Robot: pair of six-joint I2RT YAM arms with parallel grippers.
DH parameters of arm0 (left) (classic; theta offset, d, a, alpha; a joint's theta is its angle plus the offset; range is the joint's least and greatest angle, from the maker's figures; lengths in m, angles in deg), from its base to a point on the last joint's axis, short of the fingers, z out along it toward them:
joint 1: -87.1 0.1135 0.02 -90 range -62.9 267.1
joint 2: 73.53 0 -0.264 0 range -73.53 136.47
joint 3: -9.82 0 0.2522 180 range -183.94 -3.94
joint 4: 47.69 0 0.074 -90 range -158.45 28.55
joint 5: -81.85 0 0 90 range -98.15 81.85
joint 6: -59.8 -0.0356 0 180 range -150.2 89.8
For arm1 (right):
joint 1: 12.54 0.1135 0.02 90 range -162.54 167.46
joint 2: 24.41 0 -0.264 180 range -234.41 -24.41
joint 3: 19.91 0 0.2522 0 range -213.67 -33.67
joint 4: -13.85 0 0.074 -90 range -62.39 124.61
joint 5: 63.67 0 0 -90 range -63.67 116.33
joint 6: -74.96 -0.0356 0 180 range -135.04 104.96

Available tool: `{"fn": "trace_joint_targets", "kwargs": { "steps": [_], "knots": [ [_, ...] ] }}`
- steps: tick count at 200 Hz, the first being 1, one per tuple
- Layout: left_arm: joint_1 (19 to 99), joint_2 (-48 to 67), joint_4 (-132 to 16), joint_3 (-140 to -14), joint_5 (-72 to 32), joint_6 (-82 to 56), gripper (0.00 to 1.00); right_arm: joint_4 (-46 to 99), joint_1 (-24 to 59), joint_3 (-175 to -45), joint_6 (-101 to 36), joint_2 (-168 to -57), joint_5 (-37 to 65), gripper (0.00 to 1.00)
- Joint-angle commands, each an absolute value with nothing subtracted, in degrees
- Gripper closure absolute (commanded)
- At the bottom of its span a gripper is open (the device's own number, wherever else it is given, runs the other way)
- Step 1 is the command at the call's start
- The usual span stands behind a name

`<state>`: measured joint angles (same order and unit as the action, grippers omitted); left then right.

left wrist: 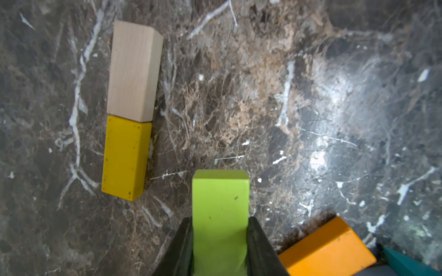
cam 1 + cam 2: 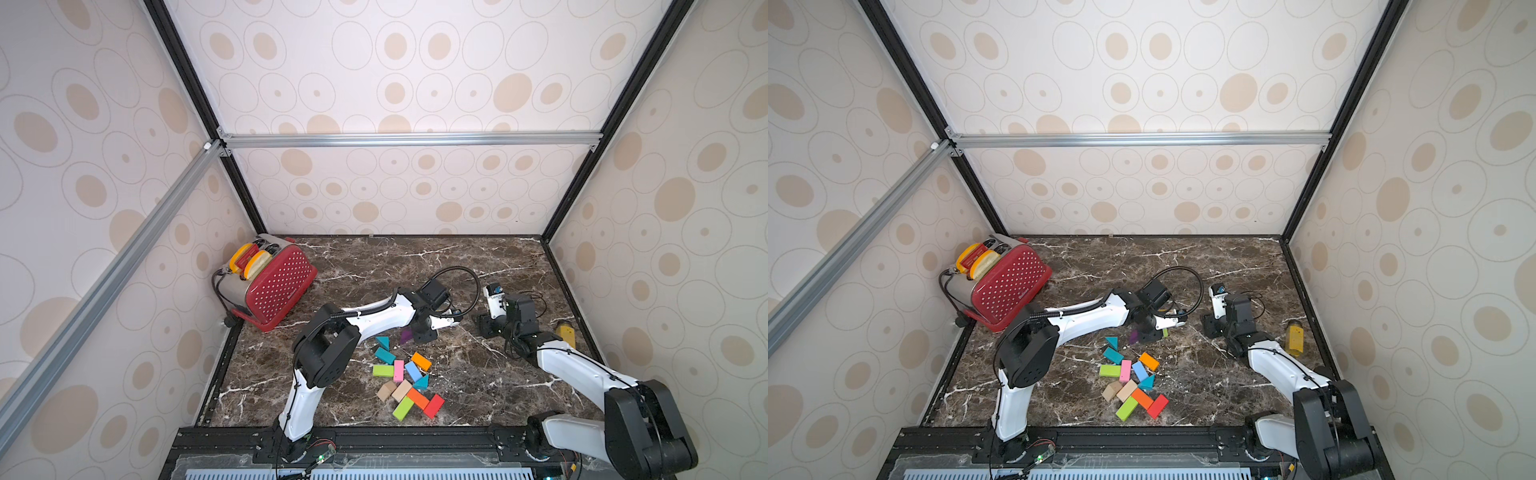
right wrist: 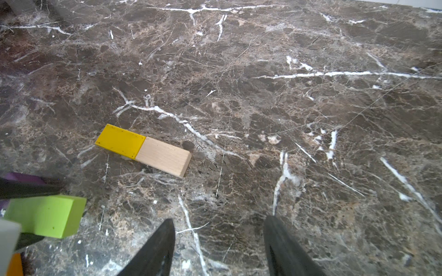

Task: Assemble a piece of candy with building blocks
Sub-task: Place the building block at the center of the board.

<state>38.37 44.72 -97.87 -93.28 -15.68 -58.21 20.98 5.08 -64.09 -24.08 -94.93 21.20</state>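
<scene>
Lime-green block [image 1: 220,215]: a smooth, rectangular brick with a few small dark specks, clamped between the two black fingers [image 1: 260,248] of the left gripper [image 1: 220,241], which press flat against its long sides; its free end projects beyond the fingertips, above the marble tabletop [image 1: 311,95]. In the right wrist view the same block [image 3: 47,215] is seen end-on and raised, with a purple block [image 3: 21,178] behind the dark finger. Just beside the held block lie an orange block [image 1: 327,248] and the corner of a teal block [image 1: 406,262].

Ahead of the held block, apart from it, a yellow block [image 1: 124,157] and a plain tan block [image 1: 134,71] lie flat, end to end and touching, forming one straight bar; the pair also shows in the right wrist view, yellow [image 3: 120,141] and tan [image 3: 165,156].

Right gripper [image 3: 218,241]: fingers [image 3: 155,251] spread partly apart with only bare marble between them, holding nothing.

In both top views the remaining blocks form a loose cluster [image 2: 405,380] near the front centre of the table, the left gripper [image 2: 426,332] standing just behind it. A red perforated toaster [image 2: 274,286] stands at the far left corner, well apart; the right gripper [image 2: 484,322] is poised near the left one
</scene>
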Motion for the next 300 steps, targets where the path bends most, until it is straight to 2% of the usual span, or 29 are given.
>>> {"fn": "trace_joint_targets", "kwargs": {
  "steps": [1, 96, 156, 182, 215, 300],
  "knots": [
    [39.6, 47.3, -100.7, -97.4, -18.5, -63.6, 0.69, 19.7, 4.7, -63.3, -24.7, -94.6, 21.5, 0.37],
    [40.7, 52.7, -102.9, -103.0, -18.2, -66.5, 0.65, 19.0, 4.6, -63.2, -24.2, -95.8, 20.2, 0.37],
    [40.8, 51.4, -101.1, -101.6, -16.2, -66.4, 0.47, 18.8, 4.7, -62.9, -24.1, -96.3, 19.0, 0.37],
    [40.8, 47.3, -99.2, -99.1, -12.3, -61.4, 0.46, 18.8, 4.6, -62.9, -24.1, -96.4, 18.7, 0.37],
    [40.4, 40.5, -90.0, -88.6, -11.5, -54.6, 0.44, 18.6, 4.6, -63.1, -24.1, -96.8, 18.3, 0.37],
    [40.0, 41.7, -89.7, -87.2, -13.5, -42.2, 0.42, 18.6, 4.7, -63.0, -24.2, -96.8, 17.5, 0.37]
  ]
}}
